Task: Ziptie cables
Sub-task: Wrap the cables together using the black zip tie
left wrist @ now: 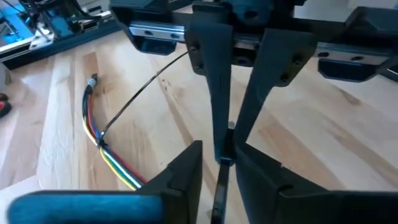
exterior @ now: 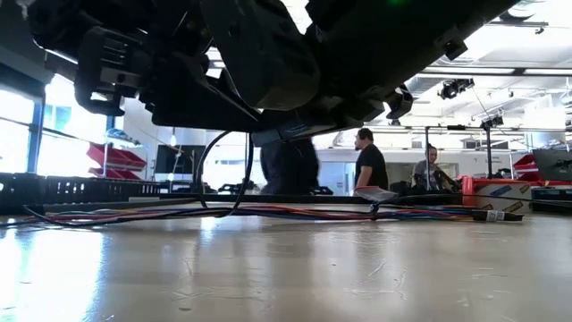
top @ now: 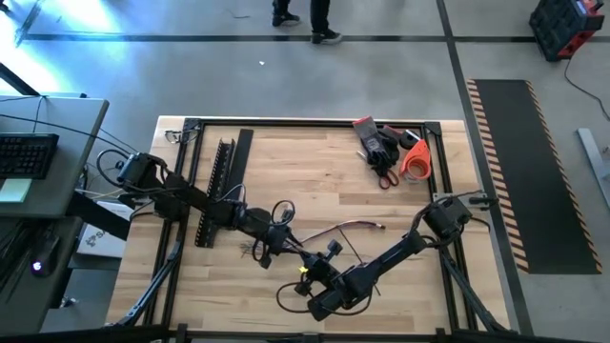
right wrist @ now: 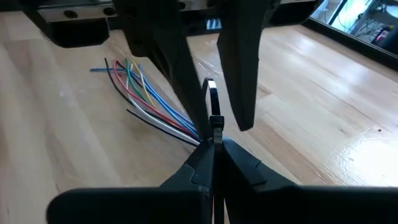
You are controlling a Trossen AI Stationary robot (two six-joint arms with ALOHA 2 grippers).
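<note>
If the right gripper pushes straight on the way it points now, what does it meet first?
Most likely the left gripper, whose fingers sit right ahead of the right gripper, at the zip tie on the cables. Depth is hard to judge.

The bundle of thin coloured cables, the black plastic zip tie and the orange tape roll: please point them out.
Bundle of thin coloured cables (right wrist: 146, 102): right wrist view, middle of the fanned wires.
Black plastic zip tie (right wrist: 214, 118): right wrist view, its head.
Orange tape roll (top: 416, 160): high view, its outer rim.
</note>
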